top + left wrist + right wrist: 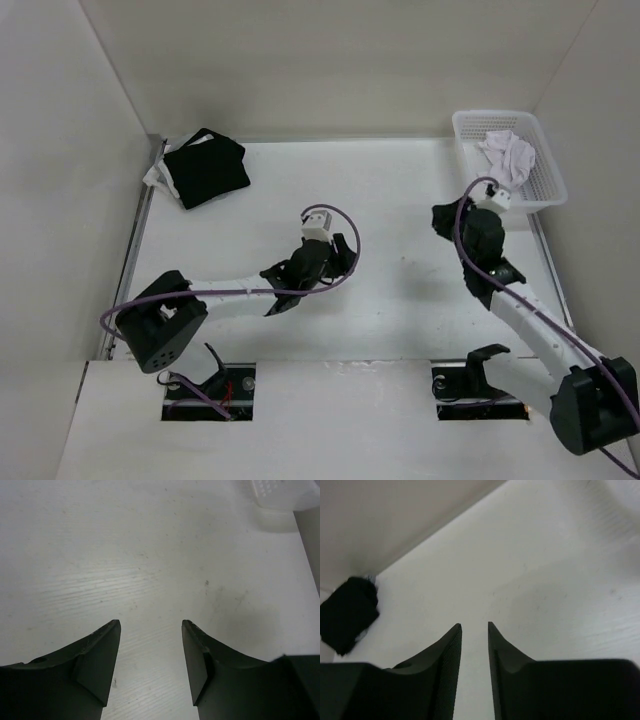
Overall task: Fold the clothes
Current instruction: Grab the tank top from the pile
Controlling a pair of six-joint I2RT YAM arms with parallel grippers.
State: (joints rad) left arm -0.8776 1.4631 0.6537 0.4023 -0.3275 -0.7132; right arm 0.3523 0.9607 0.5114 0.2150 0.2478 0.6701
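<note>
1. Top external view: The clothes [508, 152], one crumpled white garment, are found lying in the white basket [460, 135] at the far right corner of the bench [400, 200]. Nothing is laid out, so folding is judged not begun. A black folded garment [205, 167] is set apart at the far left. The left gripper [338, 252] is held over mid-bench. The right gripper [442, 218] is held near the basket, judged placed for retrieval.
2. Left wrist view: The left gripper [151, 625] is seen about half open with nothing between its jaws, over bare bench. A basket corner [280, 495] is noted at upper right.
3. Right wrist view: The right gripper [475, 626] is seen parted by a narrow gap, nothing held. It is pointed toward the black folded garment [347, 615]; the clothes are not seen here.
</note>
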